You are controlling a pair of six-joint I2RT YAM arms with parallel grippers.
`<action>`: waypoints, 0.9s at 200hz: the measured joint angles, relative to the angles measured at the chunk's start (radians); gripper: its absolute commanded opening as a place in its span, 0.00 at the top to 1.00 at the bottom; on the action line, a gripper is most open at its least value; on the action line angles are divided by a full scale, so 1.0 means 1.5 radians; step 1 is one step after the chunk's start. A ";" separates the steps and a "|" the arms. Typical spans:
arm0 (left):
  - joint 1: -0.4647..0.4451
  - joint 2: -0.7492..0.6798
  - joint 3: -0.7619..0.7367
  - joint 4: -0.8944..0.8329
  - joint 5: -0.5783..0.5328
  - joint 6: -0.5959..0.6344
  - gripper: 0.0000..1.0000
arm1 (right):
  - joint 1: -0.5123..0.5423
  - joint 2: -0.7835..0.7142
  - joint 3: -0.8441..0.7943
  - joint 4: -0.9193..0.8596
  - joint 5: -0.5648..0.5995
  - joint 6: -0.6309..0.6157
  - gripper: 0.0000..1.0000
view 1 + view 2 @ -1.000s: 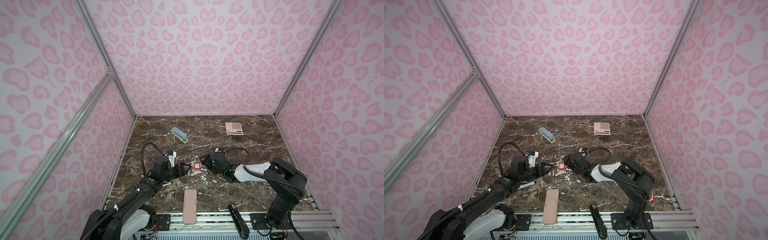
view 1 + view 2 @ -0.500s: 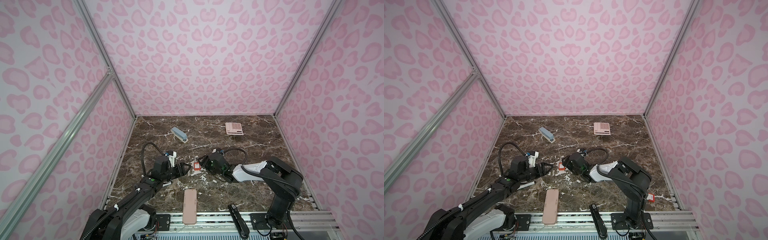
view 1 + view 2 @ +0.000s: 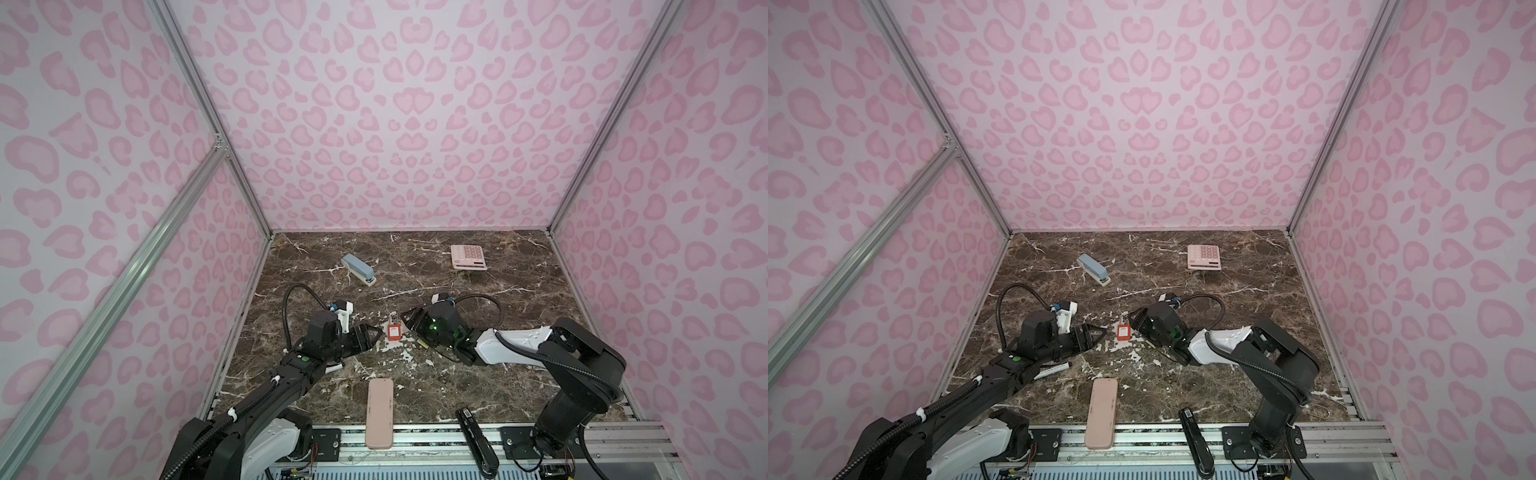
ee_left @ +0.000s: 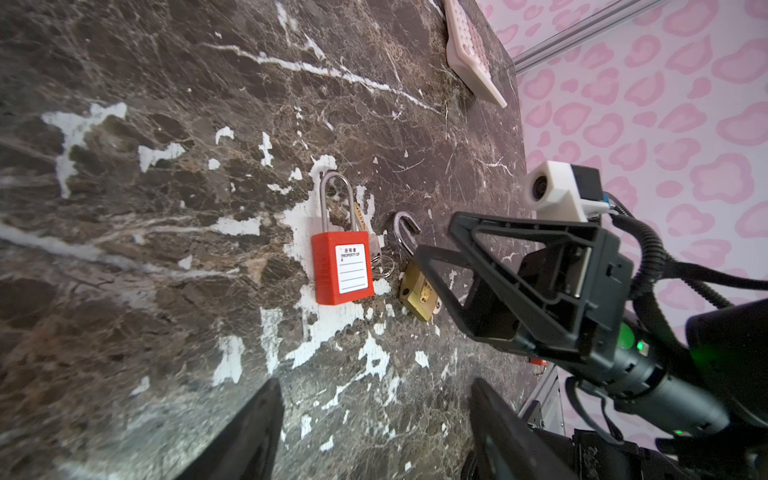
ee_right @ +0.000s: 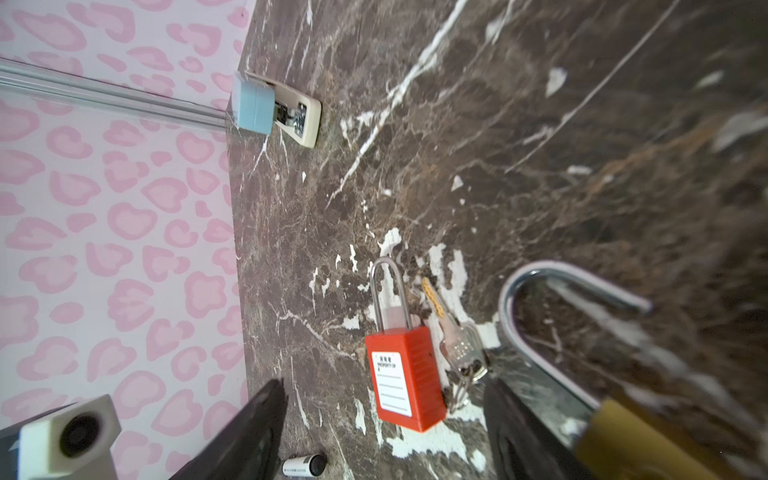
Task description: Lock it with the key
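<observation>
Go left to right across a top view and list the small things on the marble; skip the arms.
In order: blue stapler → red padlock → pink calculator. Left out, since they overlap these sideways: the pink case and the black device at the near edge.

Both arms are black-jointed with white shell segments: left arm (image 3: 266,397), right arm (image 3: 519,340). A ribbed black cable (image 3: 286,305) loops off each wrist. The right end effector (image 4: 436,235) has black triangular-framed fingers under a white camera housing (image 4: 557,187). Small green lights (image 3: 305,358) glow — status lamps, perhaps.
</observation>
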 measured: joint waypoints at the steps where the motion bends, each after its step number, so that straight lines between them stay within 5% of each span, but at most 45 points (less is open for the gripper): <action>1: 0.000 0.000 0.001 0.000 0.000 0.000 0.28 | -0.001 -0.002 0.000 -0.002 -0.001 -0.002 0.24; 37: 0.000 0.009 0.013 0.002 0.002 -0.005 0.28 | -0.081 -0.087 0.069 -0.182 -0.044 -0.191 0.23; 96: -0.017 0.032 0.024 0.013 0.002 -0.015 0.28 | -0.085 -0.094 0.181 -0.496 -0.019 -0.571 0.25; 180: -0.053 0.053 0.036 0.020 -0.014 -0.030 0.28 | -0.011 0.004 0.222 -0.608 -0.013 -0.753 0.30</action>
